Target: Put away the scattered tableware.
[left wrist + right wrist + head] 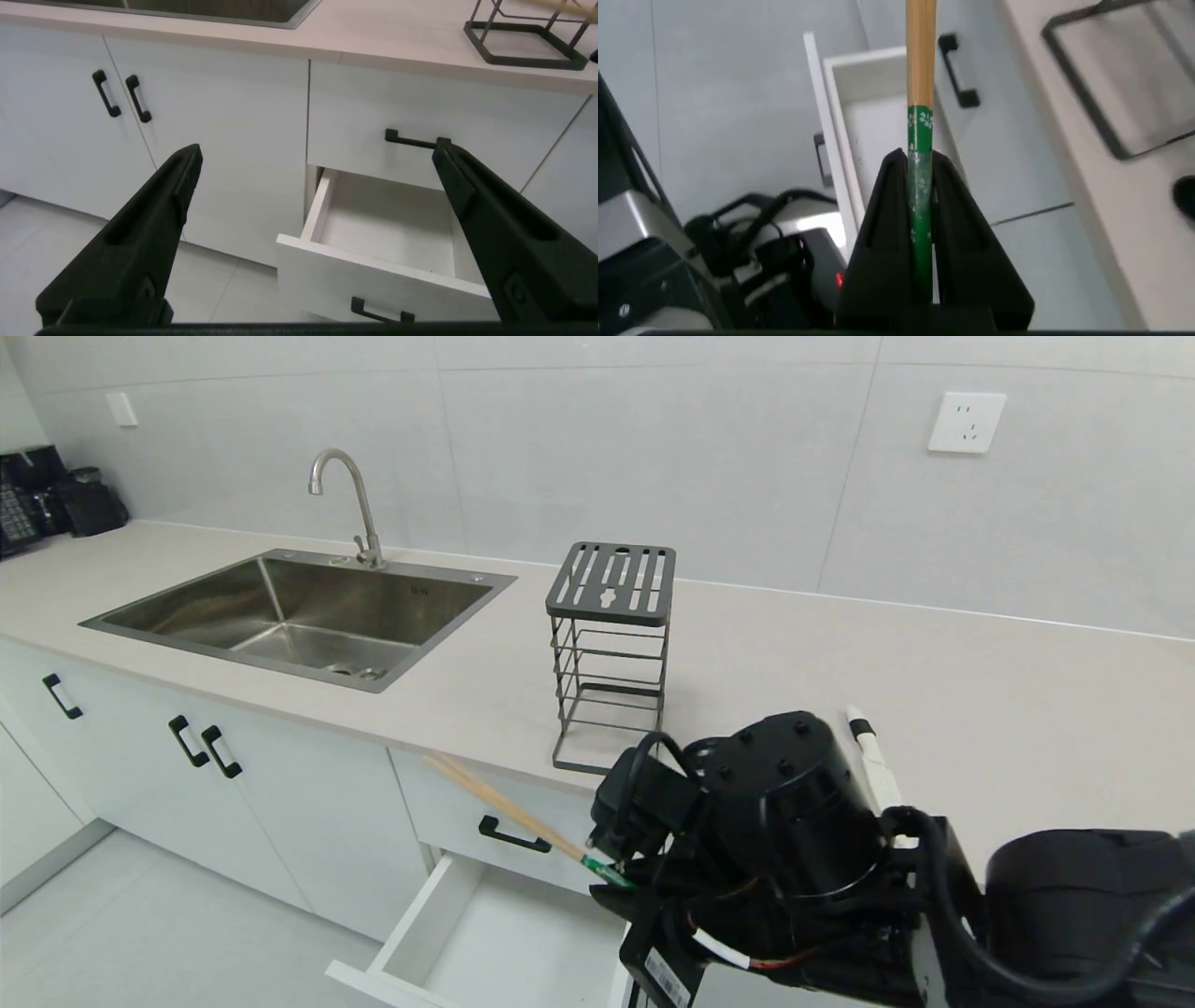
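Right end effector [920, 168] clamps chopsticks [921, 56] above the open drawer [411, 919]; left end effector [316, 154] faces it, fingers apart.

Green-ended wooden chopsticks [509, 812] in right claw [920, 161], above open drawer [504, 943]

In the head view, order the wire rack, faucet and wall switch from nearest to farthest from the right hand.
1. wire rack, on the counter just behind the right hand.
2. faucet, at the sink back rim, farther left.
3. wall switch, high on the far-left wall.
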Tool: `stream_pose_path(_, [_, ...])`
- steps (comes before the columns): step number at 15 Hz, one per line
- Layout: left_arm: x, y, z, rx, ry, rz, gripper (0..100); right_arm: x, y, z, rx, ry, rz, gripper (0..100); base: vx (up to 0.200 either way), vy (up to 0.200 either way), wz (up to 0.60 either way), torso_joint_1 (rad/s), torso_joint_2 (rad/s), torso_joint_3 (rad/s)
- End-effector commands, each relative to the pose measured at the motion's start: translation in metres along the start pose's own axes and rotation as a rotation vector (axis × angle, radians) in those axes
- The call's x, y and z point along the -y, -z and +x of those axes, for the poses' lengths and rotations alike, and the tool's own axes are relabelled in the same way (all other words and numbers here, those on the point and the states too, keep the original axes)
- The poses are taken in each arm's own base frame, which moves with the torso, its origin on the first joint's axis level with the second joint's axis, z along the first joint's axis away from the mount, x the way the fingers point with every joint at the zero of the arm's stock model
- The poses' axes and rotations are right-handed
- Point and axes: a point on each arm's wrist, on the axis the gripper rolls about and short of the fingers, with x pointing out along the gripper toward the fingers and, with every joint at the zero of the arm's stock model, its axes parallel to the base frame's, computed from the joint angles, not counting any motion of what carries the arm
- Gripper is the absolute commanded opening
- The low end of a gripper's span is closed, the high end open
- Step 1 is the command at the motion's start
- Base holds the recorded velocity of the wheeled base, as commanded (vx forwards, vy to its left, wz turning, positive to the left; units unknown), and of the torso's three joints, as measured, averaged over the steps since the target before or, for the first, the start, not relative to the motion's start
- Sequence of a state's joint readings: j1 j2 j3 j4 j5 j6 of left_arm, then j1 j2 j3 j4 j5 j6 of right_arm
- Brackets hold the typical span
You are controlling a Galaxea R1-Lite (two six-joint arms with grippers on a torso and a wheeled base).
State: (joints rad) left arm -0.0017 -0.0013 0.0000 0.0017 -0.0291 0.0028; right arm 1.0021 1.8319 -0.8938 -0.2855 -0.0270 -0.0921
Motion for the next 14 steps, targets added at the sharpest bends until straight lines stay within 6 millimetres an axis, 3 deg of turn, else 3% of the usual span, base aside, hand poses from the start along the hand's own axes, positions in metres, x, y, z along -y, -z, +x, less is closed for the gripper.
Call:
stream_pose_path(1, [0.000, 0.000, 0.000, -0.001, 0.000, 0.000, 100, -0.007, 0.001, 0.017, -0.054, -0.020, -0.026, 0, 0.000, 0.000, 0.00, 0.000, 0.00, 0.000])
stream_pose_path(14, [0.000, 0.000, 0.000, -0.001, 0.000, 0.000, 100, -0.011, 0.013, 0.055, -0.057, -0.032, -0.106, 0, 0.000, 0.000, 0.00, -0.133, 0.26, 0.122])
